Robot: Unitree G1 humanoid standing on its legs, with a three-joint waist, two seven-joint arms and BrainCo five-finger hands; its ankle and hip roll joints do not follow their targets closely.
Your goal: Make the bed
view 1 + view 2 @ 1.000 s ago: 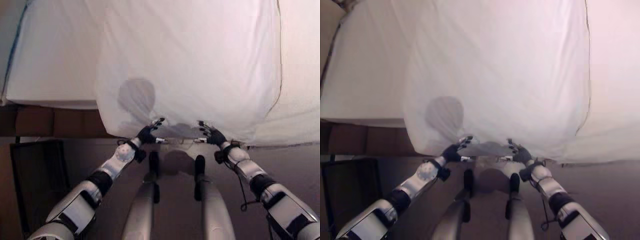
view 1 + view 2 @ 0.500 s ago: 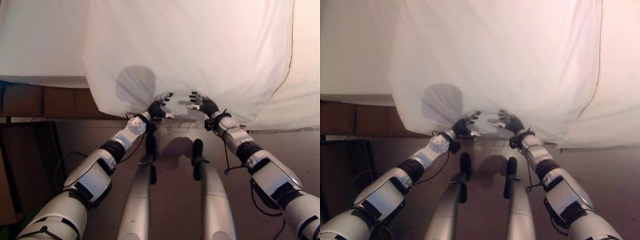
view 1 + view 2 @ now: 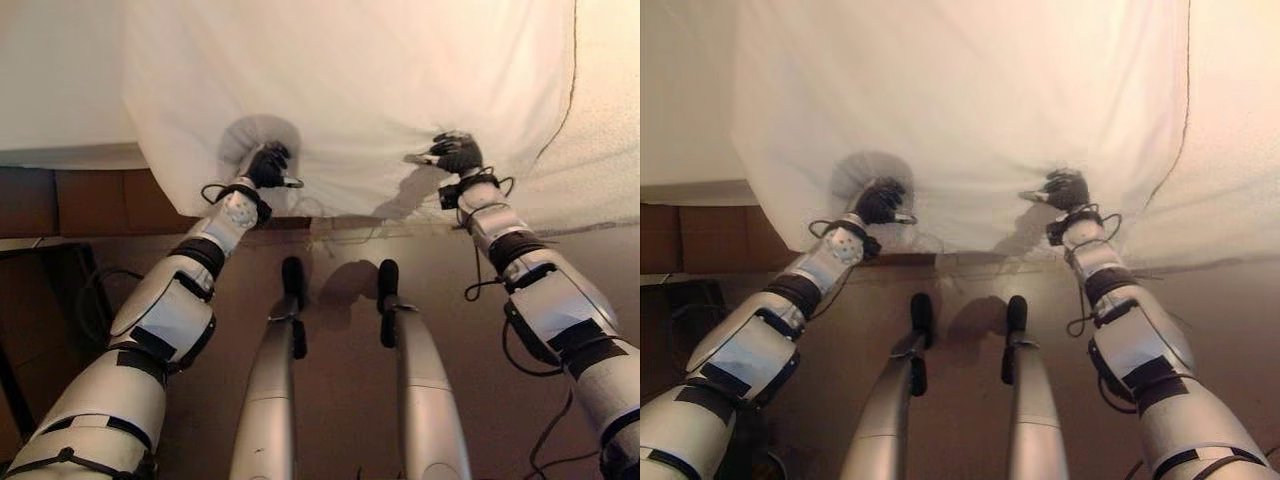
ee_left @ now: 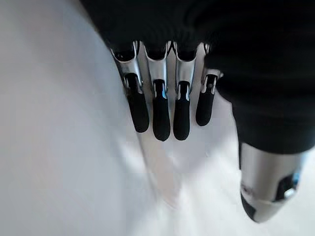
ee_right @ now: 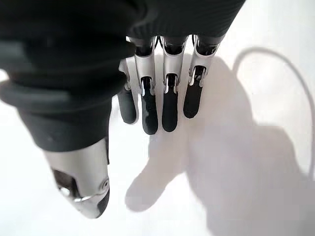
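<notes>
A white cover [image 3: 350, 80] lies over the bed, and its near hem [image 3: 330, 208] hangs down the bed's side. My left hand [image 3: 265, 165] rests on the cover just above the hem at the left. Its fingers [image 4: 161, 115] are straight, with the dark tips on the cloth and the thumb apart. My right hand [image 3: 455, 153] is on the cover further right, about level with the left. Its fingers [image 5: 170, 105] are straight too and hold nothing, casting a shadow on the cloth. The cover puckers a little under each hand.
A white mattress sheet [image 3: 50, 90] shows to the left of the cover and a textured white sheet [image 3: 610, 120] to its right. The brown bed frame [image 3: 90, 200] runs below the mattress. A dark piece of furniture [image 3: 40, 300] stands on the brown floor at the left.
Both hands have moved up from the hem onto the cover and spread apart, the left going left and the right going right. The camera has shifted as well.
</notes>
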